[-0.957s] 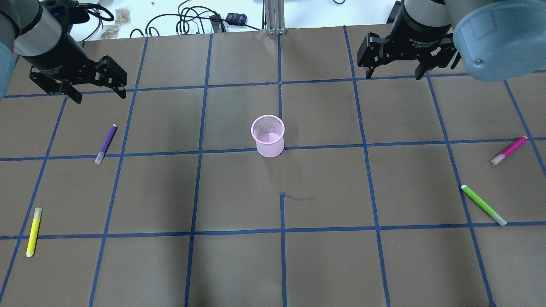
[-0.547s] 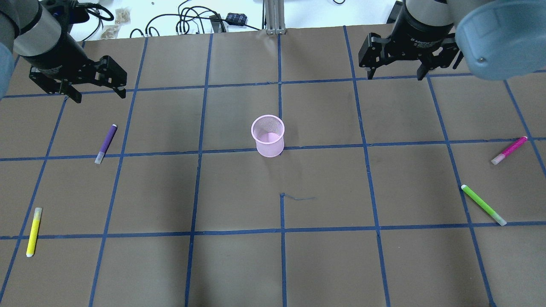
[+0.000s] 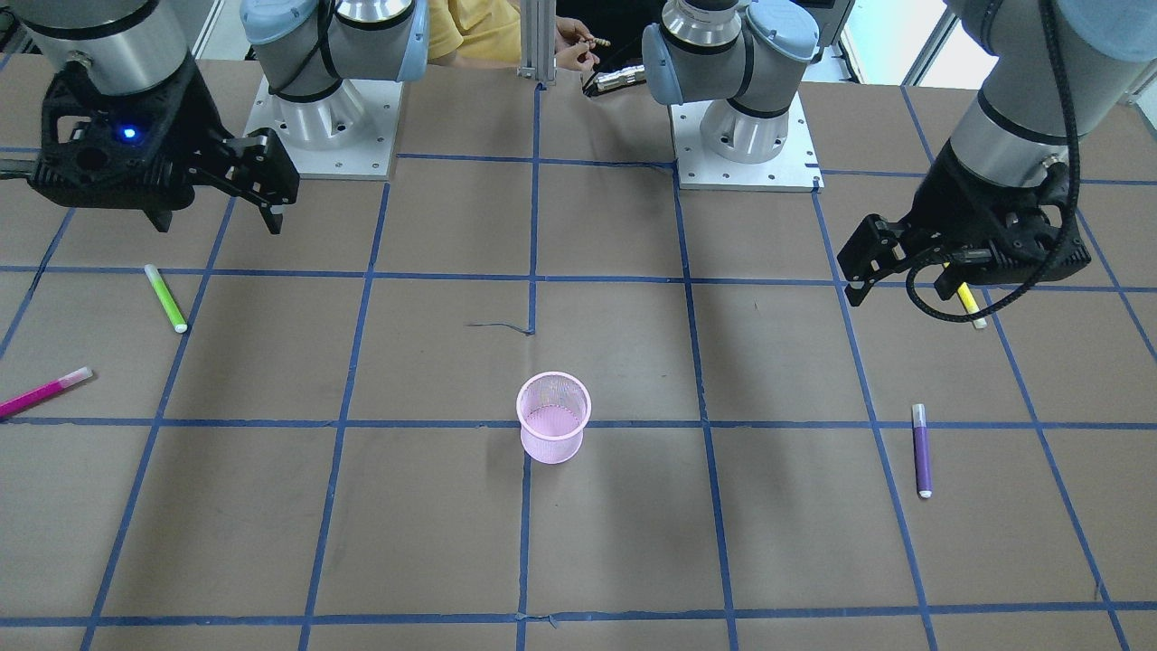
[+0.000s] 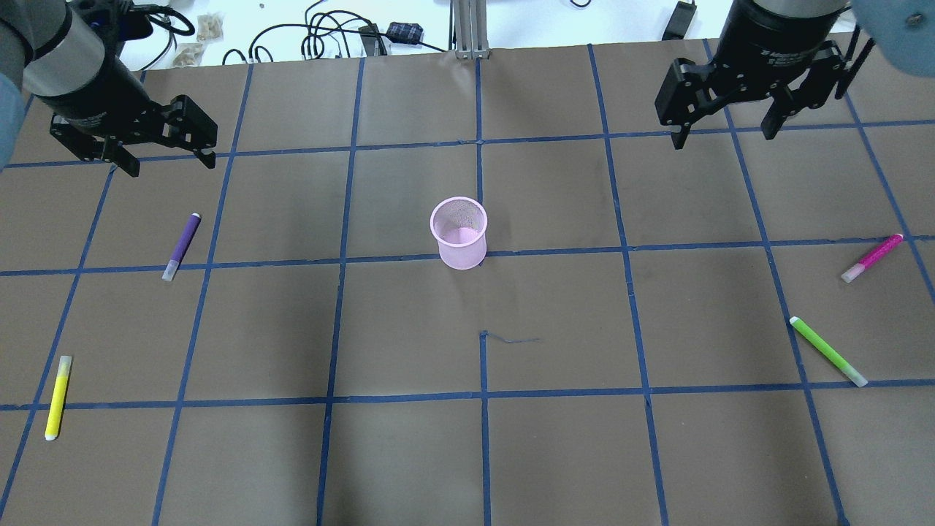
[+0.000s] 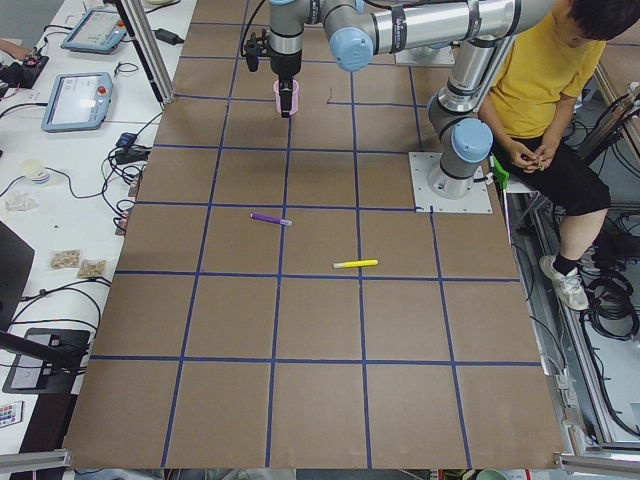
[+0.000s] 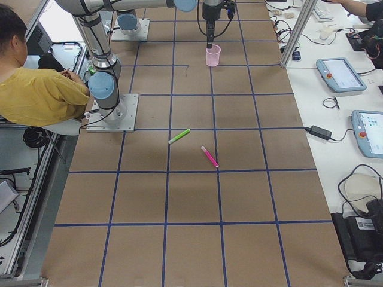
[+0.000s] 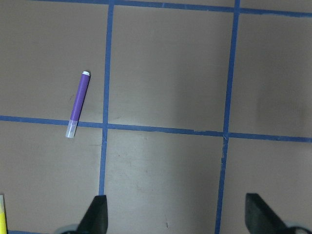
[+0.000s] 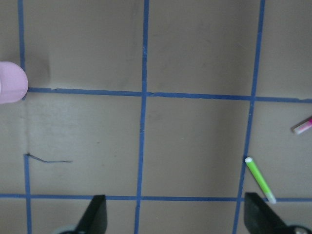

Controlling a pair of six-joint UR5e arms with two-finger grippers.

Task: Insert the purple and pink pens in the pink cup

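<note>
Purple pen (image 4: pixel 181 246) lies flat on the table (image 4: pixel 409 453), on the robot's left side, well apart from the pink cup (image 4: pixel 459 232). Its clear cap end crosses a blue tape line (image 4: pixel 256 263). Pink pen (image 4: pixel 871 258) lies flat far on the robot's right, its dark end touching a tape line. Both pens are outside the cup. The cup stands upright mid-table, just beside the tape crossing, mesh wall, open mouth up.

Left gripper (image 4: pixel 172 166) hangs above the table beside the purple pen, on the side toward the cup, fingers spread wide, holding nothing. The left wrist view shows the purple pen ahead of the fingertips, not between them. Right gripper (image 4: pixel 722 139) hangs above the table between the cup and the green pen, also spread wide and holding nothing, well apart from the pink pen.

Other things: a yellow pen (image 4: pixel 58 397) lies nearer the robot than the purple one, same side. A green pen (image 4: pixel 827 351) lies near the pink pen, apart from it, nearer the robot. Only brown paper and tape lines lie between each task pen and the cup. A short dark mark (image 4: pixel 511 340) sits on the paper on the robot's side of the cup. Cables (image 4: pixel 321 36) lie past the far edge. A person in a yellow shirt (image 5: pixel 545 80) sits behind the arm bases.
</note>
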